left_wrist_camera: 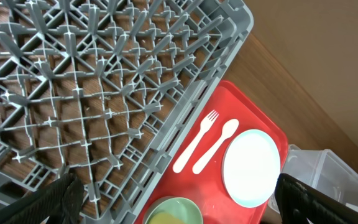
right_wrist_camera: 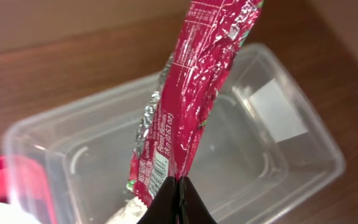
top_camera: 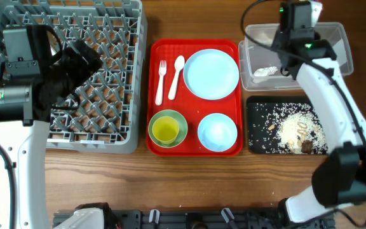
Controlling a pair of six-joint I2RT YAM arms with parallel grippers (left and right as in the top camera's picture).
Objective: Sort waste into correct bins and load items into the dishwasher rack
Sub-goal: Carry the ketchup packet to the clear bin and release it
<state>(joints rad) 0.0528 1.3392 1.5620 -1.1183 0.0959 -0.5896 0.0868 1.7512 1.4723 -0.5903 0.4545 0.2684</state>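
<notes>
- Dishwasher rack (top_camera: 107, 95): grey moulded plastic, peg grid floor, lattice walls, nothing loaded. Your left gripper (left_wrist_camera: 178, 186) hangs over it with its jaws wide apart and nothing in them.
- Red serving tray (top_camera: 192, 105): flat glossy plastic, off to that left hand's right. It carries the smooth plate (top_camera: 212, 74), two bowls, the cup, the fork and the spoon.
- Clear tub (right_wrist_camera: 247, 168): thin see-through plastic with rounded corners. It sits directly under your right gripper (right_wrist_camera: 179, 199), and that's the relation the drop turns on.
- Black tray (top_camera: 256, 127): shallow and matte, on the operator's side of the tub, scattered with white grains (top_camera: 297, 127) and brown bits. It's not under the hand.
- Wrapper (right_wrist_camera: 197, 81): crinkled red foil with a silver inner face. The right jaws are pinched tight on one end. The long axis runs straight out from the fingertips over the tub's opening, and the free end reaches past the far rim.
- Tissue (top_camera: 265, 71): crumpled, soft, white, on the tub floor.
- Judgement: the right arm owns this move. The left is well away.
</notes>
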